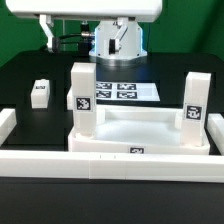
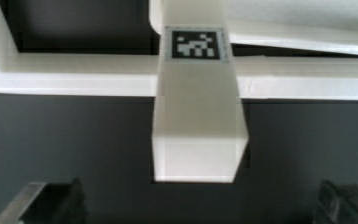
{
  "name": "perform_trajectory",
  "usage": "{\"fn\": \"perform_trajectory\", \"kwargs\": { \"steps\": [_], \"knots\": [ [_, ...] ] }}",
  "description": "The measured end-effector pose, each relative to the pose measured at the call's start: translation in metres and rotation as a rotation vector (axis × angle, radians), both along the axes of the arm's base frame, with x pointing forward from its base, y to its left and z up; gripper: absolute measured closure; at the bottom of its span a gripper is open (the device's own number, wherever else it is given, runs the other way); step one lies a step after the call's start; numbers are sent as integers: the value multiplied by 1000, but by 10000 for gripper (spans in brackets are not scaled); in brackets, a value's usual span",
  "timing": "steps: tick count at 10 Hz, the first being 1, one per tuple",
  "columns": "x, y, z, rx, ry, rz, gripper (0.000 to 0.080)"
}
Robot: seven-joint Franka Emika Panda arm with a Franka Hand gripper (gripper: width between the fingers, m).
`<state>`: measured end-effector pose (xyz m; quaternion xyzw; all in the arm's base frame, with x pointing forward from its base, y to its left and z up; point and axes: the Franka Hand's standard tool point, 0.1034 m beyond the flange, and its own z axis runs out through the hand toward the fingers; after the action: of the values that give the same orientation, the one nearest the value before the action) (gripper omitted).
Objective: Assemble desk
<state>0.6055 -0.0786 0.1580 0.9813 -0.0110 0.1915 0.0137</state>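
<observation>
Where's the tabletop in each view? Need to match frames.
Exterior view: tabletop front centre, two upright legs standing on it.
Wrist view: tabletop is the white slab behind one tagged leg, which overlaps its rim.
Shared landmark: that tagged upright leg; which of the two, cannot tell.

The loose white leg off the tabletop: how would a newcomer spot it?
Find the large white plastic rectangular tabletop at the front of the black table. Go to the exterior view's left of it: the short white square-post leg sits alone on bare black surface, while two other legs stand on the tabletop.
</observation>
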Motion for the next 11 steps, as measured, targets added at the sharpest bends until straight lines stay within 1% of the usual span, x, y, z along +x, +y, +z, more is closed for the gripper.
{"fn": "perform_trajectory", "kwargs": {
  "steps": [2,3,4,5,6,7,8,9,11],
  "knots": [
    [-1,1,-1,3,8,0,151],
    [-5,6,-6,33,89,9,151],
    [-3,6,-7,62,172,15,151],
    [1,8,-8,78,222,18,151],
    [3,10,-10,89,265,26,151],
    [1,12,-14,100,343,40,151],
    [3,10,-17,103,394,50,151],
    [6,7,-19,106,415,52,151],
    [6,8,-20,107,416,53,151]
  ]
}}
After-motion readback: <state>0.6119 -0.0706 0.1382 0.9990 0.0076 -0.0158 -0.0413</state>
